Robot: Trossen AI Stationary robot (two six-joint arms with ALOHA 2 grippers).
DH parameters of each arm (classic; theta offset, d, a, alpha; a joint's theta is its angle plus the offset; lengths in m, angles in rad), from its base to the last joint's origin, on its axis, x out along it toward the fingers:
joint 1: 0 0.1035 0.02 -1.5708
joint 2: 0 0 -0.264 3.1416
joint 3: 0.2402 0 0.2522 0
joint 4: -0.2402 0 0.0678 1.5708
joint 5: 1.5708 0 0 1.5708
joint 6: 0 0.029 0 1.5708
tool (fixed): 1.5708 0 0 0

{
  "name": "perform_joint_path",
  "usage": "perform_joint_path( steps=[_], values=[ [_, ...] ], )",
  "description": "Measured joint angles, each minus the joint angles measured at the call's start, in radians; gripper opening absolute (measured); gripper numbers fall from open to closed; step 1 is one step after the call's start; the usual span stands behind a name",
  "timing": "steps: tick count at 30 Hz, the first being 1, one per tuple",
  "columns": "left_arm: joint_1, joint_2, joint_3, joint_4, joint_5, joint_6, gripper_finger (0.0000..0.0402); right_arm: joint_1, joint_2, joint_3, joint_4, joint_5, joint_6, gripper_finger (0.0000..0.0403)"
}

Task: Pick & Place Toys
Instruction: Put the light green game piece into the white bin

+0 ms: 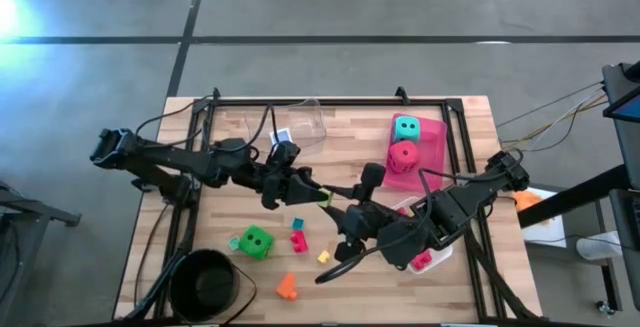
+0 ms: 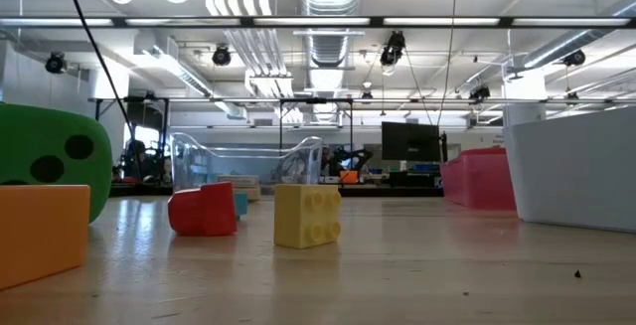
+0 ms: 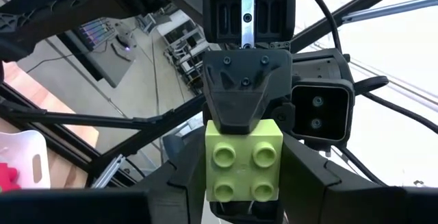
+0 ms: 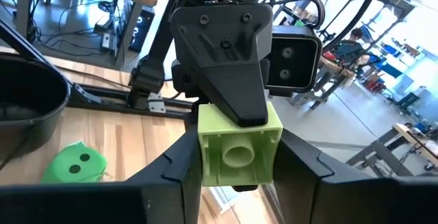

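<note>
In pink tray (image 1: 432, 157): teal die (image 1: 406, 127), red die (image 1: 404, 155); both tools apparently clamp lime brick (image 1: 325, 196).

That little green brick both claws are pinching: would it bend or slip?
The light green brick looks like stiff moulded plastic, so it probably won't bend. Its smooth sides might slip, though the studs likely help. It is held between the left claw and right claw.
</note>
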Motion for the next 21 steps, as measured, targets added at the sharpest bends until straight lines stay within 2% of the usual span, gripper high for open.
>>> perform_joint_path(
  steps=[3, 4, 8, 11, 14, 17, 21],
  values=[
    [0.000, 0.000, 0.000, 0.000, 0.000, 0.003, 0.0139, 0.000, 0.000, 0.001, 0.000, -0.002, 0.004, 0.0126],
    [0.000, 0.000, 0.000, 0.000, 0.000, 0.011, 0.0155, 0.000, 0.000, 0.001, 0.000, -0.002, 0.004, 0.0126],
    [0.000, 0.000, 0.000, -0.008, 0.030, 0.037, 0.0263, 0.001, -0.003, 0.002, 0.004, -0.017, 0.026, 0.0126],
    [0.000, 0.000, 0.000, -0.014, 0.053, 0.066, 0.0336, 0.001, -0.015, 0.003, 0.000, -0.112, 0.091, 0.0126],
    [-0.002, 0.000, 0.000, -0.017, 0.059, 0.111, 0.0383, 0.002, -0.033, 0.002, -0.012, -0.207, 0.151, 0.0126],
    [-0.006, -0.004, 0.000, -0.025, 0.070, 0.192, 0.0391, 0.005, -0.056, 0.002, -0.043, -0.282, 0.187, 0.0126],
    [-0.012, -0.025, 0.000, -0.127, 0.072, 0.283, 0.0371, 0.005, -0.098, -0.003, -0.113, -0.466, 0.267, 0.0126]
  ],
)
